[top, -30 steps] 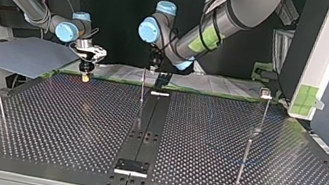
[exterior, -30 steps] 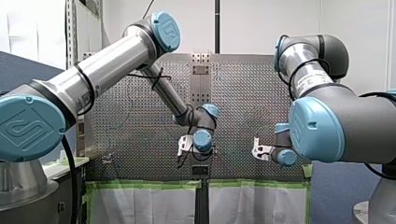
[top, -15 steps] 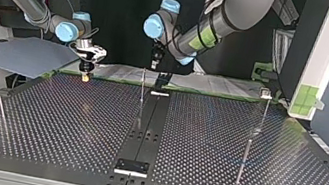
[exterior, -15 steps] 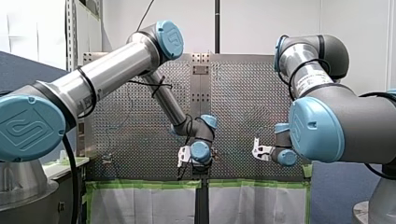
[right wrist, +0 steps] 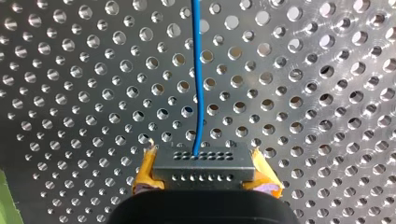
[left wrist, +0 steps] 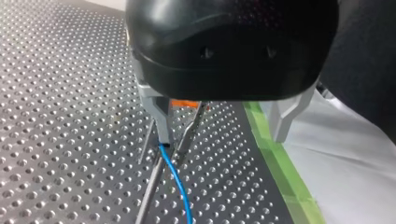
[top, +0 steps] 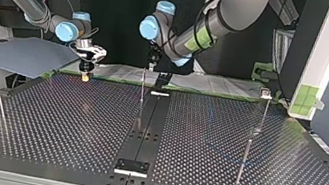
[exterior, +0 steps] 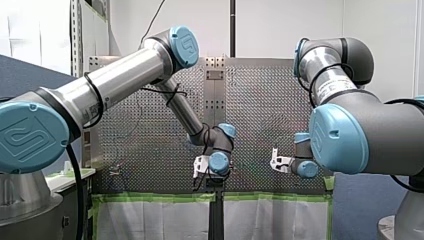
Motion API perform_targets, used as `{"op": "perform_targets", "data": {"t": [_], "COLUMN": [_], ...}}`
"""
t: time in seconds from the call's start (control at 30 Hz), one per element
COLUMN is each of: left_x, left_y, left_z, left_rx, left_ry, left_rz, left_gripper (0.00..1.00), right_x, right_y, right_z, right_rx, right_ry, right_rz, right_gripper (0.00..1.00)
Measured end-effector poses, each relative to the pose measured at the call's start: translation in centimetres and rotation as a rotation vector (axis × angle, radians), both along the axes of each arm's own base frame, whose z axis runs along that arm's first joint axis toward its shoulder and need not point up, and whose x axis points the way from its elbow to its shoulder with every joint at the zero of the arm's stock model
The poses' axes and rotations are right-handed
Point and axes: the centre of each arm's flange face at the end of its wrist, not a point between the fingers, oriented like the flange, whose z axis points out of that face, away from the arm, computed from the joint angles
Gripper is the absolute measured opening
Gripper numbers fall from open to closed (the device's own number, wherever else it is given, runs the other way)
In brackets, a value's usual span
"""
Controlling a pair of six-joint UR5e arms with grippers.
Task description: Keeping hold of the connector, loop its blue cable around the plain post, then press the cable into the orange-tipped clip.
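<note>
While hanging just over the far left edge of the perforated metal table in the top view, clamped firmly: my right gripper, yellow pads pressed against both ends of the small grey rectangular connector with its two rows of holes. Leaving the connector's row furthest from the gripper and running nearly straight ahead over the table's holes: the thin blue cable.

Further right, at the far middle of the table: my left gripper, black-bodied, pointing down, metal fingers spread wide apart with nothing between them. At the tip of one finger, touching it or passing just behind it, cannot tell which: the same cable, curving away close beside a thin plain metal post. Just behind that finger: the slim orange-tipped clip, its dark stem slanting beside the cable. Whether looped round the post or seated in the clip: cannot tell.

Right again in the top view, towards the table's right side: another thin upright metal rod, well apart from both grippers.
</note>
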Motion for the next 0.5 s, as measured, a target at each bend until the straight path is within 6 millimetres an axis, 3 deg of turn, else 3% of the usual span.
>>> {"op": "perform_targets", "data": {"t": [0.5], "left_x": [-0.5], "left_y": [-1.7], "left_z": [0.9], "left_rx": [0.039], "left_ry": [-0.027], "left_rz": [-0.028], "left_gripper": [1.00], "right_x": [0.1], "right_y": [0.1], "right_z": [-0.2], "right_rx": [0.003], "right_ry": [0.000], "right_rz": [0.001], "right_gripper": [0.00]}}
